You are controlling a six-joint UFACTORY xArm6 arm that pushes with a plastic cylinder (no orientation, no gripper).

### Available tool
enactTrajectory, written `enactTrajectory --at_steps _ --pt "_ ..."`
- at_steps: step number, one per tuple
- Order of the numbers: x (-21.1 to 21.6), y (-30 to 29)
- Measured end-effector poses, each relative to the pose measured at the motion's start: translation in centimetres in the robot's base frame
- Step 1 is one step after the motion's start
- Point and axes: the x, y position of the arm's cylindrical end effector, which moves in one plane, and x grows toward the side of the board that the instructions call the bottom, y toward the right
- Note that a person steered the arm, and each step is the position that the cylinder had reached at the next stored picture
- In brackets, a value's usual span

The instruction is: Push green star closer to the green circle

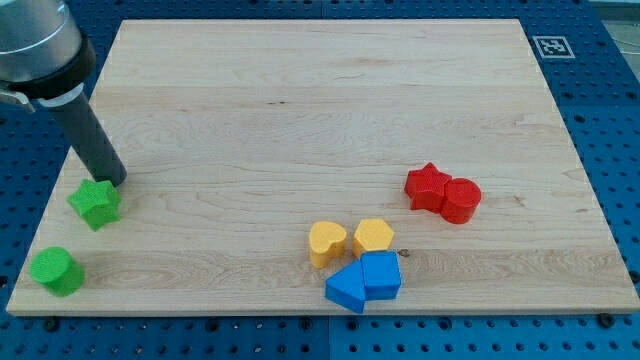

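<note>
My arm comes in from the view's top left corner, a grey cuff with the dark rod slanting down and toward the view's right. My tip [117, 181] sits just above and to the right of the green star [95, 203], touching or all but touching its upper edge — I cannot tell which. There are no jaws here; the rod ends plain and holds nothing.

Taking the green star as the landmark: the green circle [55, 270] lies below it and a little to the view's left, near but apart, close to the board's bottom left corner. Far to the star's right and slightly lower sit a yellow heart [327, 242] and a yellow pentagon-like block [373, 236], side by side, with two blue blocks [364, 281] touching each other just beneath them. Farther right still — about level with the star — a red star [428, 187] touches a red cylinder [461, 199].

The blocks rest on a pale wooden board [300, 110], laid on a blue perforated table [610, 120]. A black-and-white marker tag [550, 45] sits beyond the board's top right corner.
</note>
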Motion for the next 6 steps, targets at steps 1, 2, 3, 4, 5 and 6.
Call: enactTrajectory --at_steps 1,2,3,4,5,6 --pt "1.3 0.0" --pt "2.1 -0.5" --pt "2.3 -1.5" --pt "2.9 -1.5" --pt "3.1 -1.4" --pt "3.4 -1.0"
